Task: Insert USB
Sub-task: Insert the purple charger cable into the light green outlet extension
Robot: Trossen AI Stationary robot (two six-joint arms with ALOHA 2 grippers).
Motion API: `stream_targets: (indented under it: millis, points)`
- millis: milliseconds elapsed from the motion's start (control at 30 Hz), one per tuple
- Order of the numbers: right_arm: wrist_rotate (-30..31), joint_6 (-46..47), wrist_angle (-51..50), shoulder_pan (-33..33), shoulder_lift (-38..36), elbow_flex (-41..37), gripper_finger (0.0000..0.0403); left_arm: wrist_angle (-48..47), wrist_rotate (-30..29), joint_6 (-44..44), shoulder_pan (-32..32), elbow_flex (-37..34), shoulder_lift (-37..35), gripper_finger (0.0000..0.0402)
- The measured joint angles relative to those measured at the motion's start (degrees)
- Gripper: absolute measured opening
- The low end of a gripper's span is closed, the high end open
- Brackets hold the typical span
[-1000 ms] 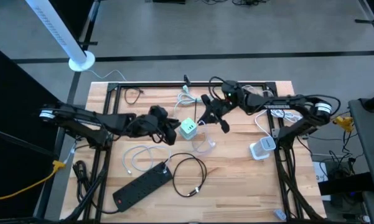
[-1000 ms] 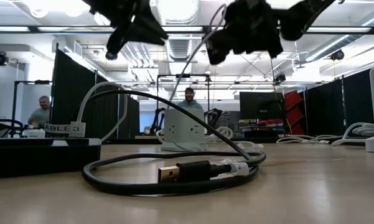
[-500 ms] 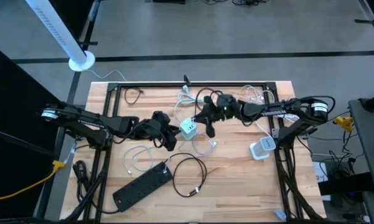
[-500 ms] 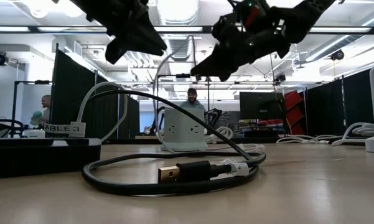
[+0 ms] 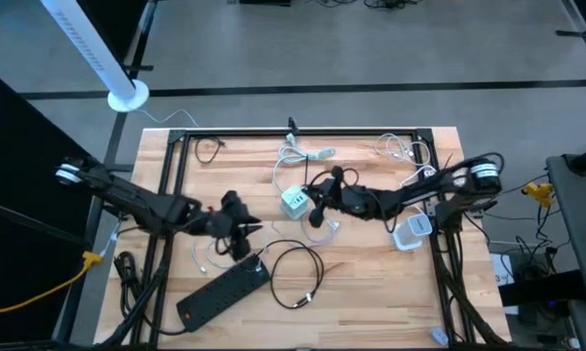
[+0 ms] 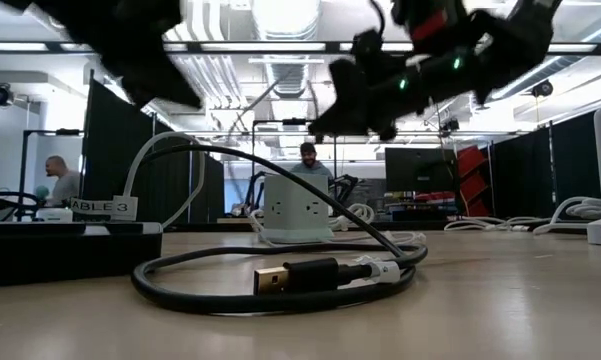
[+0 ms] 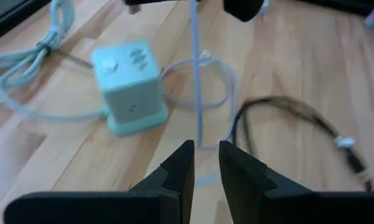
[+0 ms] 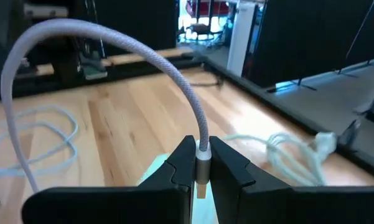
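Observation:
The pale green cube charger [image 5: 294,202] stands on its base on the wooden table, also in the left wrist view [image 7: 129,84] and the low view [image 6: 298,215]. My right gripper [image 5: 317,211] hovers just right of and above the cube, shut on the plug of a grey braided USB cable [image 8: 112,37]. That cable arches away and drops to the table [image 7: 196,93]. My left gripper [image 5: 237,232] hangs left of and nearer than the cube, its fingers [image 7: 205,163] a narrow gap apart, with nothing between them. My right gripper pinches the cable's silver plug end [image 8: 202,167] between its two fingers, which lie along the plug. The plug points out past the fingertips toward the cube's pale top [image 8: 165,167], lifted clear of the table. The cable leaves the plug upward in a slack arch.
A black power strip [image 5: 222,291] and a coiled black USB cable [image 5: 297,273] lie near the front edge. A white charger [image 5: 410,232] sits at the right, with loose white cables [image 5: 302,153] at the far side. Dark frame rails border the table, and people stand in the room behind.
My right gripper has carried the cable plug down, ending beside the cube. My left gripper has drawn back from the cube toward the table's near-left. The cube has stayed in place.

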Motion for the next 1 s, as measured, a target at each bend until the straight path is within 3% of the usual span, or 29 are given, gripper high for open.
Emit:
stream_targets:
  millis: [133, 267, 1000]
  points:
    - [7.0, -1.7, 10.9, 1.4, 8.0, 0.1, 0.0017, 8.0, -1.0, -2.2, -0.7, -10.8, -5.6, 0.0062]
    - [11.2, -1.9, 15.3, 2.9, 11.2, 0.5, 0.0017, 10.3, -1.0, -5.2, -0.8, -16.8, -8.5, 0.0062]
    - [16.4, 0.9, 12.2, 5.4, 13.7, 3.1, 0.0017, 12.6, -2.0, -6.0, -1.0, -18.6, -8.3, 0.0062]
